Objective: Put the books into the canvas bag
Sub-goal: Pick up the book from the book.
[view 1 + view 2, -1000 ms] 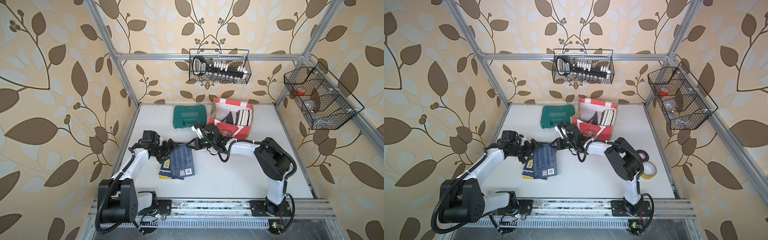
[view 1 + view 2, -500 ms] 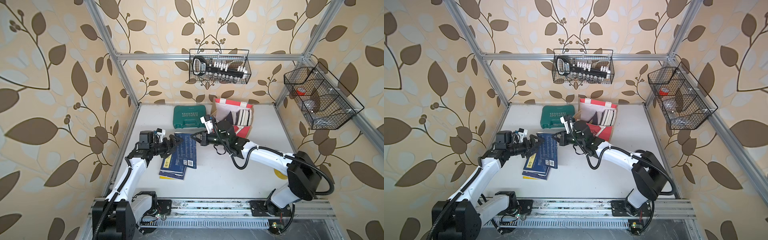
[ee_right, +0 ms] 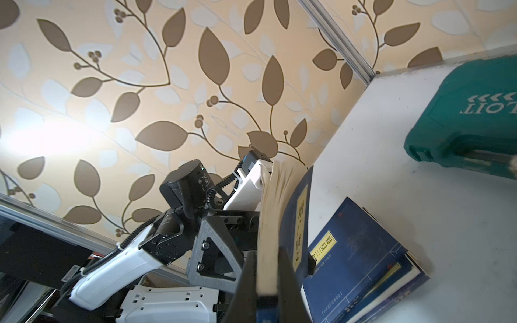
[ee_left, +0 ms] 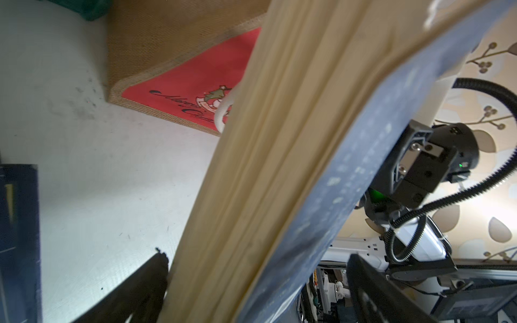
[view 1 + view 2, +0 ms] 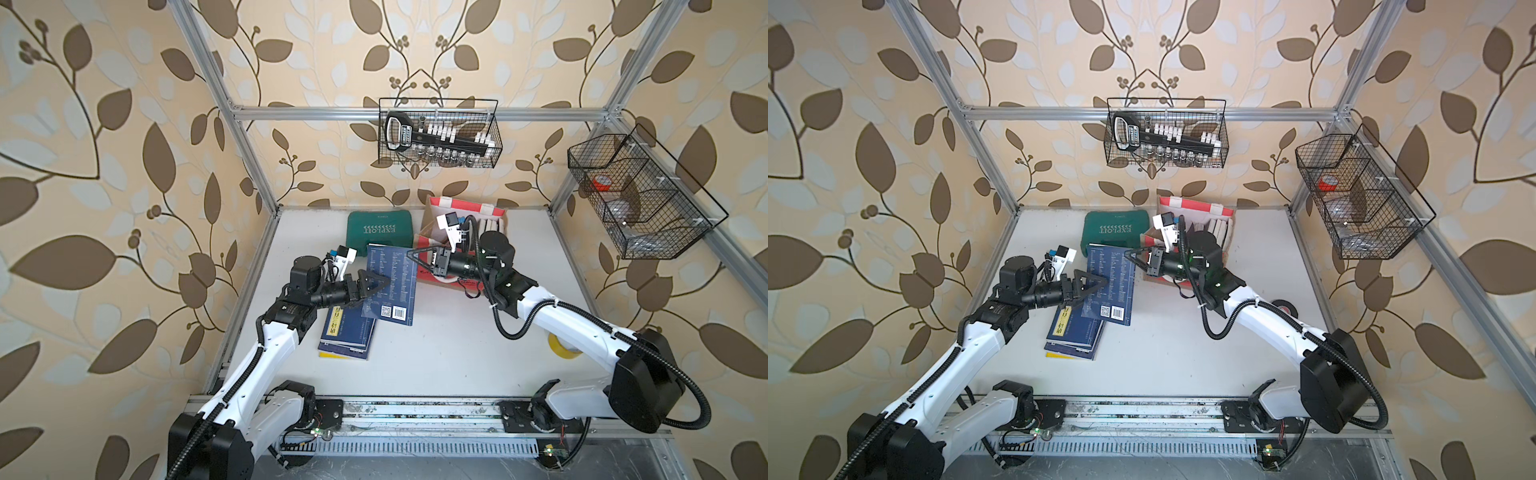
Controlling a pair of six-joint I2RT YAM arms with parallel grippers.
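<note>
Navy book (image 5: 399, 291) clamped between right fingers (image 3: 247, 285); left fingers (image 4: 131, 290) open, straddling opposite edge.

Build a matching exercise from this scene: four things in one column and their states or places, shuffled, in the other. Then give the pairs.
Column one
1. right tool
2. left tool
3. green tool case
4. stack of navy books

Column two
A. lying flat on the table, partly under the raised navy book
B. open, with one jaw on each side of that book
C. shut on that book's edge
D. at the back of the table, beside the canvas bag

Pairs: 1-C, 2-B, 3-D, 4-A
</note>
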